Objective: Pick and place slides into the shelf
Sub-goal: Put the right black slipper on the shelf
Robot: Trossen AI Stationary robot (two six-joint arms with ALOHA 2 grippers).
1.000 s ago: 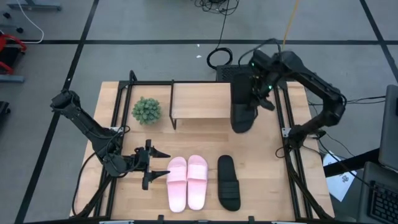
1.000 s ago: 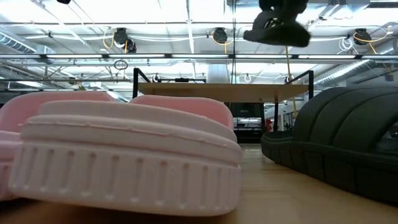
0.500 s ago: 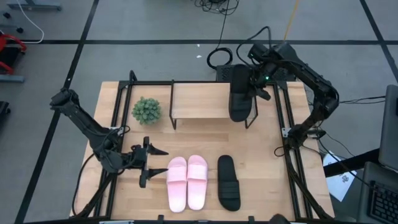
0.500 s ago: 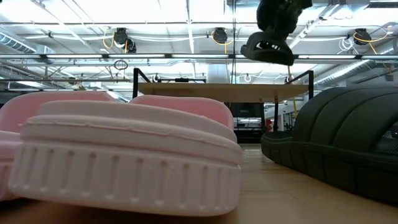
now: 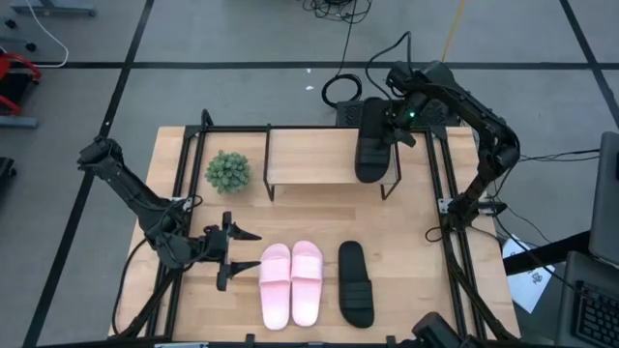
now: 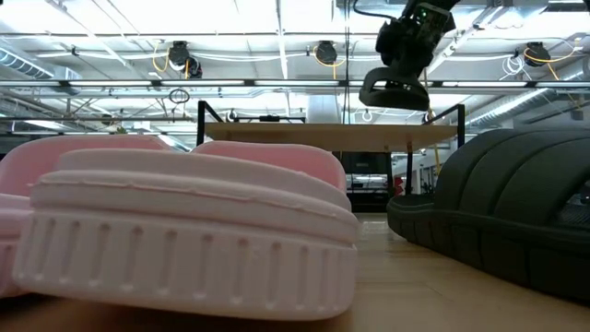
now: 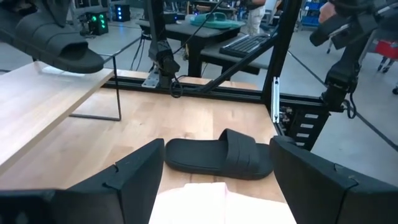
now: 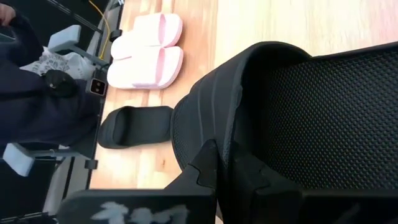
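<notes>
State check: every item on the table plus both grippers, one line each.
Right gripper: shut on black slide, above shelf's right end.
Held black slide: lifted, not yet set down.
Other black slide: flat on table.
Pink slides: paired side by side on table.
Shelf: top bare.
Left gripper: open, empty, beside pink slides.
Plant: upright.

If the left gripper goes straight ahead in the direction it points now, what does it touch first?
Most likely the right side of the frame: the open left gripper points across the table, over the pink slides. The black slide lies just beyond them. Height is hard to judge.
</notes>
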